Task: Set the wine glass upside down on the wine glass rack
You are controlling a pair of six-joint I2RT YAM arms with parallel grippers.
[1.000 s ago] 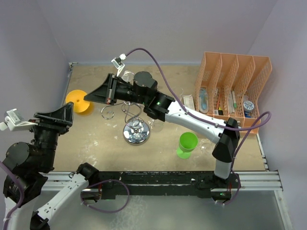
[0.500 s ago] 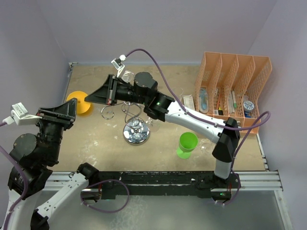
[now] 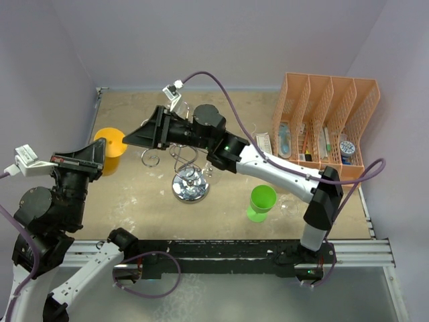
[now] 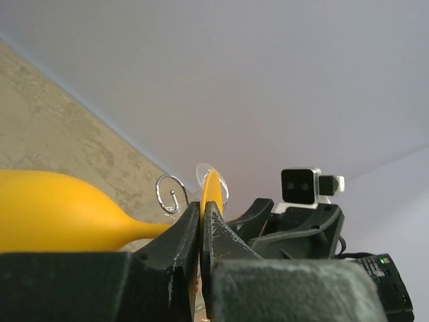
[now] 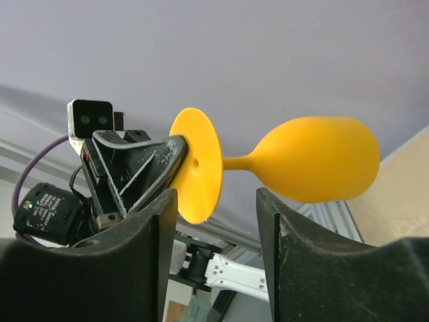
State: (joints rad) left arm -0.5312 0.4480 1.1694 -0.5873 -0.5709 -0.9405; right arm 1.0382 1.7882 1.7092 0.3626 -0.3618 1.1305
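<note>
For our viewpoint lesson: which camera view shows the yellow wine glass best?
The right wrist view: the wine glass shows whole there, foot, stem and bowl. The left wrist view shows bowl and stem, with the foot edge-on. The top view shows the foot and part of the bowl.

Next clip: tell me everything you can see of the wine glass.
The wine glass is opaque yellow-orange, plastic-looking, in one piece: round foot, thin stem, egg-shaped bowl. It is held upside down in the air. The left gripper is shut on the foot's rim; the right gripper, open, straddles foot and stem.
</note>
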